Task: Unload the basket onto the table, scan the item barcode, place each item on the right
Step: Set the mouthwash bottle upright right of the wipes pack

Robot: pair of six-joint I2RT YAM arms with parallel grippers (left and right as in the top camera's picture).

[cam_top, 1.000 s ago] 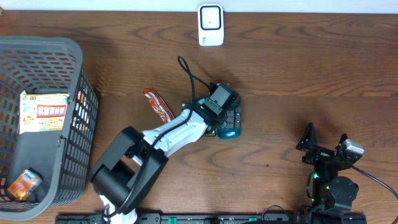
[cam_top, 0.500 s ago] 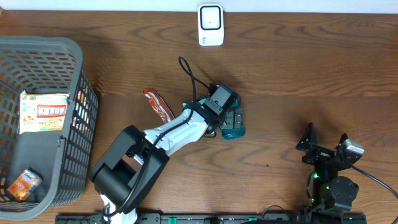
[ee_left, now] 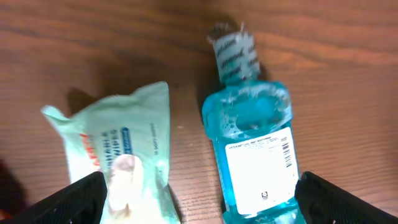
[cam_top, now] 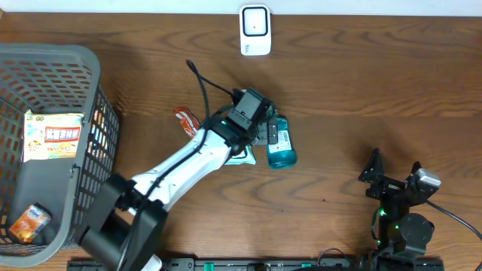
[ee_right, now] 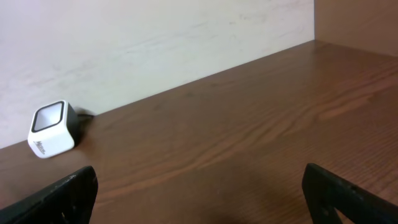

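A blue mouthwash bottle (cam_top: 281,148) lies flat on the wooden table, white label up. In the left wrist view the bottle (ee_left: 252,134) points its ribbed cap away from me, and a barcode (ee_left: 286,151) shows on the label's right edge. My left gripper (cam_top: 263,133) hovers open just above and left of it, holding nothing. Its fingertips (ee_left: 78,198) straddle both the bottle and a pale green wipes pack (ee_left: 127,163). The white scanner (cam_top: 255,30) stands at the table's far edge. My right gripper (cam_top: 395,175) rests open and empty at the near right.
A grey basket (cam_top: 83,64) at the left holds a printed box (cam_top: 53,135) and an orange packet (cam_top: 28,223). A red snack wrapper (cam_top: 185,121) lies left of the wipes pack (cam_top: 244,155). The right wrist view shows the scanner (ee_right: 53,129) against the back wall.
My left gripper has drawn up and back to the left, still above the bottle, which now lies partly uncovered on the table. The right arm has not moved.
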